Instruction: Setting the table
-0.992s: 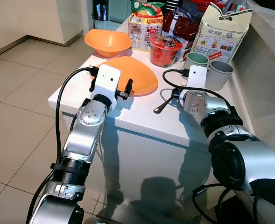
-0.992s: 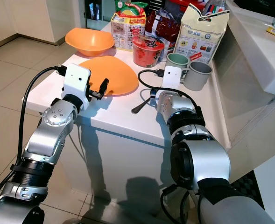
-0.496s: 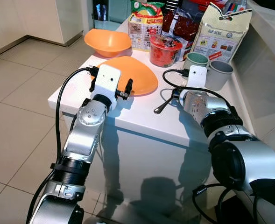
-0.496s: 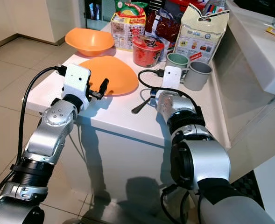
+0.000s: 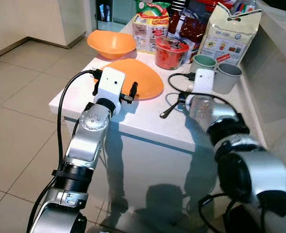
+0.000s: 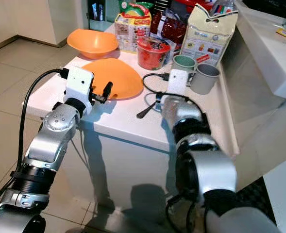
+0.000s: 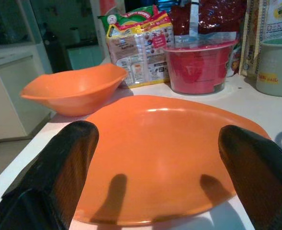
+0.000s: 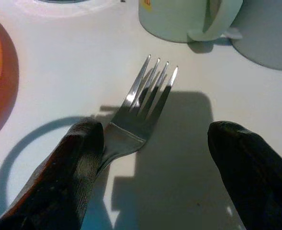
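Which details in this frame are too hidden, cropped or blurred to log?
- Fork: handle hidden behind a right pincer finger, right wrist view.
- Right forearm: motion-blurred, eye views.
- Snack packets: print too small; tops cut by frame edge.
- Orange plate: near rim partly behind left pincer fingers.

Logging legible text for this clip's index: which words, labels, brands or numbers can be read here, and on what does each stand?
No text can be quoted with confidence.
Paper bag: dark heading and small print, too blurred to read.
Yellow noodle pack: round logo and fine print, too small to read.
Red cup: lid and wall print, blurred.
Green mug: yellow sticker with dark letters, not surely readable.
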Motion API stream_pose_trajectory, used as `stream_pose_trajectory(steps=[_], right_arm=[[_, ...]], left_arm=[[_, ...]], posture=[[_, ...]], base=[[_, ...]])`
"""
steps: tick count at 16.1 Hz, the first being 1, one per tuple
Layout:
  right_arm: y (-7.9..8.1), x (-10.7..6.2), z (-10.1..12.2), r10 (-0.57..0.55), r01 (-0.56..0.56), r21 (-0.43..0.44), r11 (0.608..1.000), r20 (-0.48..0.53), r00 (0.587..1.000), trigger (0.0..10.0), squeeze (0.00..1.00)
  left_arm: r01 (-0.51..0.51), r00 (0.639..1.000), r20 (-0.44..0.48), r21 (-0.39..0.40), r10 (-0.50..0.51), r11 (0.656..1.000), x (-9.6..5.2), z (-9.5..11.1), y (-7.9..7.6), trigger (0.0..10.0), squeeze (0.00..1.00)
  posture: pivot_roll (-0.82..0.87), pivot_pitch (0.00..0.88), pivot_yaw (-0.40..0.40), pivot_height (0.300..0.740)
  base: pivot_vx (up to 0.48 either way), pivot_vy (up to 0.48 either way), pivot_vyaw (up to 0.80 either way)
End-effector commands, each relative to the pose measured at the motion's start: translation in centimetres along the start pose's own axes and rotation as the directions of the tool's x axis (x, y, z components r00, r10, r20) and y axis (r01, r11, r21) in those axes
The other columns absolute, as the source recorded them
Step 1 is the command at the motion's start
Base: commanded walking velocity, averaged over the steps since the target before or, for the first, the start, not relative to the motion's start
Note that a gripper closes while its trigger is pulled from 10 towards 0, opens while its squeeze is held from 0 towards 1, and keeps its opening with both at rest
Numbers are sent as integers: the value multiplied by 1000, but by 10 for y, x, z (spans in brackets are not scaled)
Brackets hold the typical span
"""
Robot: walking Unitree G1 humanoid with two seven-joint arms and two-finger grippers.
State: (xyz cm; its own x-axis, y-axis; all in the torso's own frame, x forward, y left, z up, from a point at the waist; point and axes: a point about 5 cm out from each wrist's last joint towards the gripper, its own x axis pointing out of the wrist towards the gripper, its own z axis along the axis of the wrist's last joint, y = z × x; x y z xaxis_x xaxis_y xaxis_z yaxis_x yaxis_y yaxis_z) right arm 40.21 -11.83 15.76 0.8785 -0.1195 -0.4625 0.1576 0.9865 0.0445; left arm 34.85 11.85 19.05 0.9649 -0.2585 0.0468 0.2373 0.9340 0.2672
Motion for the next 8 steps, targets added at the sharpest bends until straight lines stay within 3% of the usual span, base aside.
stream_pose_trajectory(steps=[1,2,3,4,5,6,7,8], right_arm=[[-1,1,-11,-5,4,-8,1000,-38,999,9843,0],[2,0,-6,8,-8,3,1000,-29,1000,6941,0],[4,0,-5,11,-11,7,1000,-28,1000,6941,0],[5,-1,-5,12,-11,13,1000,-28,1000,5569,0],[5,-1,-6,12,-12,16,1000,-34,999,6196,0],[6,-1,-8,15,-15,14,1000,-37,999,5529,0],[8,-2,-9,18,-18,10,1000,-37,999,5529,0],[9,-2,-12,21,-21,-3,1000,-37,999,0,0]], left_arm=[[7,1000,27,8,-8,1000,2,8,-1,10000,0],[7,1000,27,11,-7,1000,2,8,-1,10000,0],[6,1000,27,12,-7,1000,2,8,0,10000,0],[6,1000,28,13,-7,1000,2,8,0,10000,0],[8,1000,30,14,-9,1000,2,9,0,10000,0],[10,1000,30,14,-10,1000,2,9,-1,10000,0],[11,999,30,15,-11,1000,2,9,-1,10000,0],[11,999,30,15,-11,1000,2,9,-1,10000,0]], posture=[[194,0,-125,740],[195,0,-123,740],[195,0,-123,740],[196,0,-121,740],[196,0,-121,740],[196,0,-121,740],[196,0,-121,740],[196,0,-121,740]], base=[[0,0,0],[0,0,0],[0,0,0],[0,0,0],[0,0,0],[0,0,0],[0,0,0],[0,0,0]])
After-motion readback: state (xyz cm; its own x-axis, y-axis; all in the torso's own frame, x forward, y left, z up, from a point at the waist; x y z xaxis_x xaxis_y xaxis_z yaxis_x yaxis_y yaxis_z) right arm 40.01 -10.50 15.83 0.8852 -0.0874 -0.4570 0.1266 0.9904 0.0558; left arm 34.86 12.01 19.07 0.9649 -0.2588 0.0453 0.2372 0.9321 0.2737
